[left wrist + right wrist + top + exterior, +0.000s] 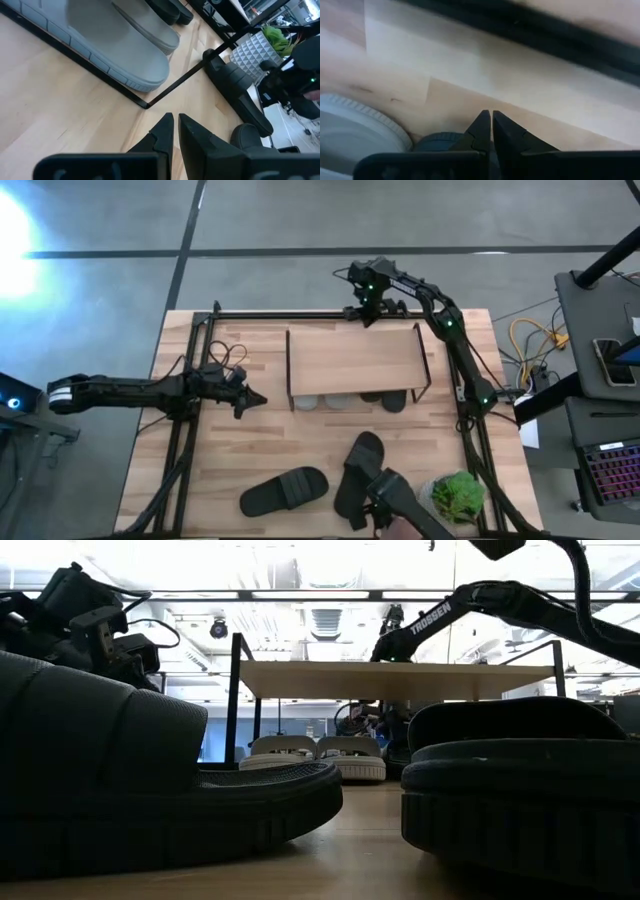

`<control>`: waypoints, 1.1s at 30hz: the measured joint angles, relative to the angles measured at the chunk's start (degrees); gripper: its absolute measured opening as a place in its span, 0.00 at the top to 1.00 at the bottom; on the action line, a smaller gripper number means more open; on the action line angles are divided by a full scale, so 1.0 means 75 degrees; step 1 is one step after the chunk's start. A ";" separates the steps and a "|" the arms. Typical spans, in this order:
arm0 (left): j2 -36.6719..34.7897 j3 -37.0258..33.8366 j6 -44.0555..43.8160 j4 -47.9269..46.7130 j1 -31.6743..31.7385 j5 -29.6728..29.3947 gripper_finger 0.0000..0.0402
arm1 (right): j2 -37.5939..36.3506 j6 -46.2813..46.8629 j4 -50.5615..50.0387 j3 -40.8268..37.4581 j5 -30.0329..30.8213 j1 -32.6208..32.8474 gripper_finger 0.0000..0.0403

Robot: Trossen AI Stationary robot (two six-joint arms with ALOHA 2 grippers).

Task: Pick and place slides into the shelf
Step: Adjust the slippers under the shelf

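The shelf (355, 360) stands mid-table. Under its board rest two light grey slides (315, 755) and two black ones (395, 401), soles on the table. Two more black slides lie flat near the front edge, one (285, 491) left of the other (358, 468). My left gripper (258, 398) is shut, hovering left of the shelf with nothing in it (175, 122). My right gripper (366, 312) is shut and points down at the shelf's far edge. In its wrist view the shut fingers (491, 120) stand beside a black slide's end (440, 141) and a grey slide's rounded end (350, 132). My right gripper's shut fingers point down right next to the black slide's end (445, 139). The fingers themselves hide that spot, so I cannot tell whether they touch it.
A green plant in a white ribbed pot (458, 496) stands at the near right corner. A black arm-like device held by a person's hand reaches in from the near edge by the right black slide. A black frame (190, 380) runs along the table's sides.
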 joint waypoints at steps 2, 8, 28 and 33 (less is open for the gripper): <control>0.0000 0.0000 0.0000 -0.0001 0.0000 0.0000 0.97 | 0.0066 -0.0043 -0.0038 -0.0033 -0.0196 0.0083 0.97; 0.0000 0.0000 -0.0001 0.0002 0.0000 0.0003 0.97 | 0.0094 -0.0083 -0.0208 -0.0044 -0.0257 0.0268 0.97; -0.0011 -0.0003 -0.0003 0.0005 0.0000 0.0050 0.97 | -0.0105 -0.0327 -0.0996 -0.0117 0.0350 0.0513 0.97; -0.0017 0.0071 -0.0003 0.0020 0.0000 0.0056 0.97 | -0.0297 -0.0369 -0.0583 0.0765 0.2027 0.0499 0.97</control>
